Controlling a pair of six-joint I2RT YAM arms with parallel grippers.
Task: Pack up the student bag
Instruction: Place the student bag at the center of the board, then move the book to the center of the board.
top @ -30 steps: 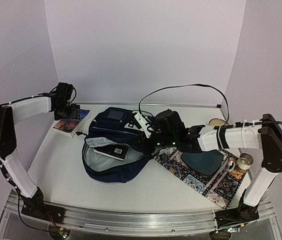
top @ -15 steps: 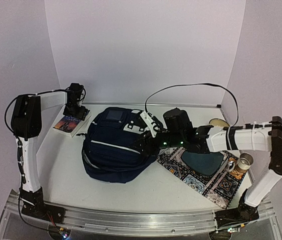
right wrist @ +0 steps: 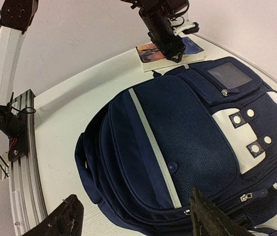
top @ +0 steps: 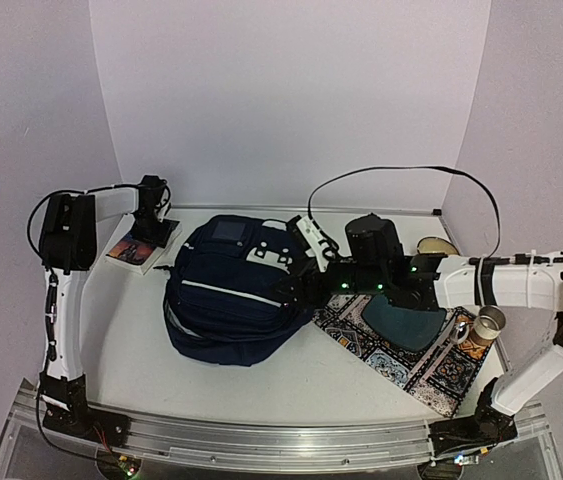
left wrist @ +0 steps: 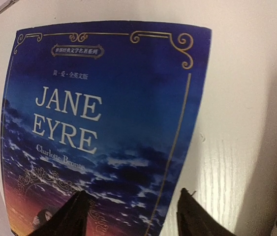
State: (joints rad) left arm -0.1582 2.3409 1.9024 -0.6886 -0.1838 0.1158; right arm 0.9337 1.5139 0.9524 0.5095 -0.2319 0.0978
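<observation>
1. the white surface [top: 291, 395] carries everything; both arms reach in from its near edge.
2. the student bag [top: 223, 300] lies flat on its back around the middle of the surface, a little toward the left. its grey-blue square panel points to the far edge, and a white stripe crosses its front. no writing on it can be read.
3. a patterned mat [top: 436, 375] lies toward the near right corner, just beside the bag's right side, with a dark blue item [top: 406, 325] on it.
4. a book [left wrist: 104, 113] lies at the far left corner, just beside the bag's far left end. its blue cover, framed in gold, reads "jane eyre", with "charlotte brontë" under it. the small line above the title is too fine to read.
5. the right gripper [right wrist: 133, 211] is at the bag's right side. its fingers are spread wide with nothing between them, and the bag's front lies under and ahead of them. whether they touch the fabric cannot be told.
6. the left gripper [left wrist: 133, 209] is low over the book, well clear of the bag. its fingers are parted and grasp nothing.
7. a pale cylinder [top: 488, 322] stands at the mat's right edge.
</observation>
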